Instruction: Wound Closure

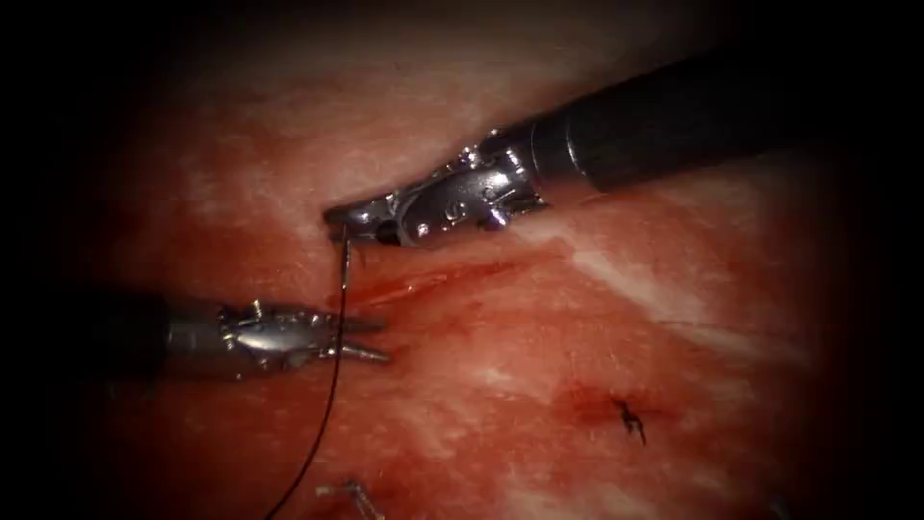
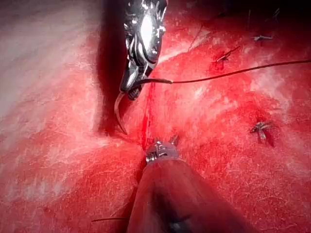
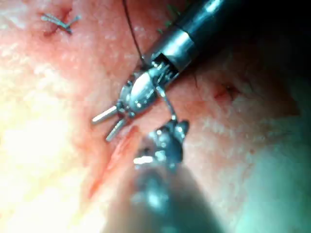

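Reddened tissue (image 1: 597, 318), knotted stitch (image 1: 630, 416)

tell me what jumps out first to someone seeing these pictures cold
The shiny steel right tool stands out first, jaws shut on the thin curved steel needle near its thread end, the point hanging free above the red tissue. The dark thread runs down from it, past the open-jawed, empty left tool. Between the two tools lies the wet red cut; a knotted dark stitch sits to its lower right.
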Robot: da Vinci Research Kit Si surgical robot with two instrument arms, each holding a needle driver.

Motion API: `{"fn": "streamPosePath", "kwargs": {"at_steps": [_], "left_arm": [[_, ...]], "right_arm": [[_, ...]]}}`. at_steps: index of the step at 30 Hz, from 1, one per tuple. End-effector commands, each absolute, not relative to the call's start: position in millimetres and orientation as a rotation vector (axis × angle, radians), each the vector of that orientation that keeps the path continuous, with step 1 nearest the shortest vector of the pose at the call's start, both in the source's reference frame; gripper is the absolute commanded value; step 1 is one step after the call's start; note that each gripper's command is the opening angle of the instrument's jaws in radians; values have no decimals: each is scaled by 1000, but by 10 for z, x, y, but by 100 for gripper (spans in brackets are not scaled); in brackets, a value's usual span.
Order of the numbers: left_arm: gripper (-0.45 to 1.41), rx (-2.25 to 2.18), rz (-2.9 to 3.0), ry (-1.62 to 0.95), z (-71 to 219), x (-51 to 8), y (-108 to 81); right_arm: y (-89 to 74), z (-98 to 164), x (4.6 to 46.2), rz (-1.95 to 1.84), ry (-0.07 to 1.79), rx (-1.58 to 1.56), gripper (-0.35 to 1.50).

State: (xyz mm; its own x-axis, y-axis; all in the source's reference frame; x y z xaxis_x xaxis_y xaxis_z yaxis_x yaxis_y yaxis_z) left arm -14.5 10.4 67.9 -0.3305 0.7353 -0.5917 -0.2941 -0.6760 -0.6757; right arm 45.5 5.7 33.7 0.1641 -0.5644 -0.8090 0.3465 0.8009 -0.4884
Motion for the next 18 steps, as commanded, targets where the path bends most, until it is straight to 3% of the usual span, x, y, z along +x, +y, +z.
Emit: {"fn": "streamPosePath", "kwargs": {"at_steps": [1, 18], "left_arm": [[14, -1243, 2044, -614, 681, -149, 96], [15, -1249, 2044, -628, 675, -145, 94]], "right_arm": [[48, 342, 459, -673, 1249, -216, -35], [-5, 380, 433, -755, 1231, -196, -35]]}}
